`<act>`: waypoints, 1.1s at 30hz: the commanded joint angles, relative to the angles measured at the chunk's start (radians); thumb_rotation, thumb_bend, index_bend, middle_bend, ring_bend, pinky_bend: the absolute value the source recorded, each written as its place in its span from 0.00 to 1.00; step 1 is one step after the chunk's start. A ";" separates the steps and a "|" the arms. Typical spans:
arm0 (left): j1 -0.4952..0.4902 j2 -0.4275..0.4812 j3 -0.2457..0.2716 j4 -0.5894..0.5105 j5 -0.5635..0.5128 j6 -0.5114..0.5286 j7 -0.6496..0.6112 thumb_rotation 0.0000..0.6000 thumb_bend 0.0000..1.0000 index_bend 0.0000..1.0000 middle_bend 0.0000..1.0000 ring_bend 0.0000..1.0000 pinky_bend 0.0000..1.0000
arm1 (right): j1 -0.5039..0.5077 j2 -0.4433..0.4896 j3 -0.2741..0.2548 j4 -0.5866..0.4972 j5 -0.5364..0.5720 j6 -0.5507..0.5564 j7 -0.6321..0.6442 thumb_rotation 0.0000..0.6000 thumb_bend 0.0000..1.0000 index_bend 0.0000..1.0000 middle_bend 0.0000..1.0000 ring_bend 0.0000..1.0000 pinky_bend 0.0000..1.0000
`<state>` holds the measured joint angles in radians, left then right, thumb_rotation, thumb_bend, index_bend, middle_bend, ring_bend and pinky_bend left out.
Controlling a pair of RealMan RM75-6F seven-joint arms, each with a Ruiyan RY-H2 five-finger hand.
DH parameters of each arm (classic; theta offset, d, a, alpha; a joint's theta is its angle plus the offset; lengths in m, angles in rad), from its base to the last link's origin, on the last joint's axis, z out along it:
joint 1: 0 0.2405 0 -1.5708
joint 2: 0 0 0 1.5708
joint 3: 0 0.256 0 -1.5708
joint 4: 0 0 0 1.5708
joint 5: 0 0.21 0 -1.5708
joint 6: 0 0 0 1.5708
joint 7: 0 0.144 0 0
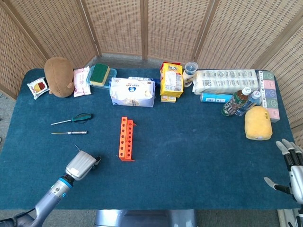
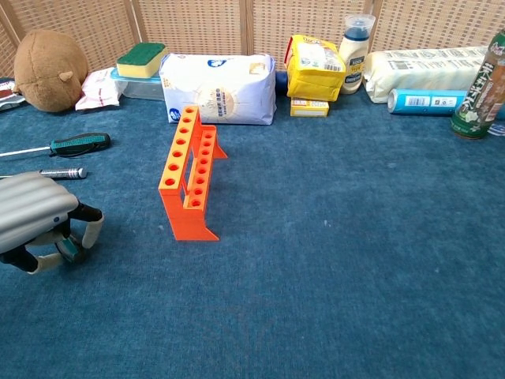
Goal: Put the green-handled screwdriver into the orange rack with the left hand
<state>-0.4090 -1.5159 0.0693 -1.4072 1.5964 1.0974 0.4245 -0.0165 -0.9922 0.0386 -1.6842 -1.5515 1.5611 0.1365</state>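
The green-handled screwdriver (image 1: 81,117) lies on the blue tabletop at the left, its thin shaft pointing left; the chest view shows its handle (image 2: 79,143) too. The orange rack (image 1: 126,138) stands upright near the middle, its rows of holes (image 2: 186,170) facing up. My left hand (image 1: 81,164) hovers near the front edge, left of the rack and well in front of the screwdriver. Its fingers (image 2: 75,237) are curled around the teal-and-black handle of another screwdriver. My right hand (image 1: 291,170) sits at the front right corner with fingers spread, holding nothing.
A second screwdriver with a silver handle (image 1: 75,133) lies just in front of the green one. Along the back stand a brown plush (image 1: 59,70), a sponge in a box (image 1: 100,74), a white pack (image 1: 132,91), a yellow box (image 1: 171,80), bottles (image 1: 236,103) and, at the right side, a yellow plush (image 1: 258,123).
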 commanded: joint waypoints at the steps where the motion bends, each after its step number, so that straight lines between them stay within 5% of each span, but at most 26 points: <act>1: -0.001 -0.007 0.000 0.001 -0.006 -0.004 0.012 1.00 0.27 0.53 1.00 1.00 1.00 | 0.000 0.002 -0.001 0.001 -0.001 0.000 0.003 1.00 0.00 0.04 0.04 0.03 0.00; 15: 0.003 0.004 -0.003 -0.038 -0.018 0.021 0.031 1.00 0.32 0.59 1.00 1.00 1.00 | 0.001 0.005 -0.002 0.004 -0.003 -0.002 0.010 1.00 0.00 0.04 0.04 0.03 0.00; 33: 0.027 0.207 -0.006 -0.307 0.056 0.154 0.025 1.00 0.32 0.61 1.00 1.00 1.00 | 0.004 0.003 -0.003 -0.002 0.001 -0.009 0.000 1.00 0.00 0.04 0.04 0.03 0.00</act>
<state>-0.3876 -1.3356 0.0608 -1.6736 1.6350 1.2315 0.4651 -0.0128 -0.9895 0.0353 -1.6865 -1.5509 1.5518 0.1363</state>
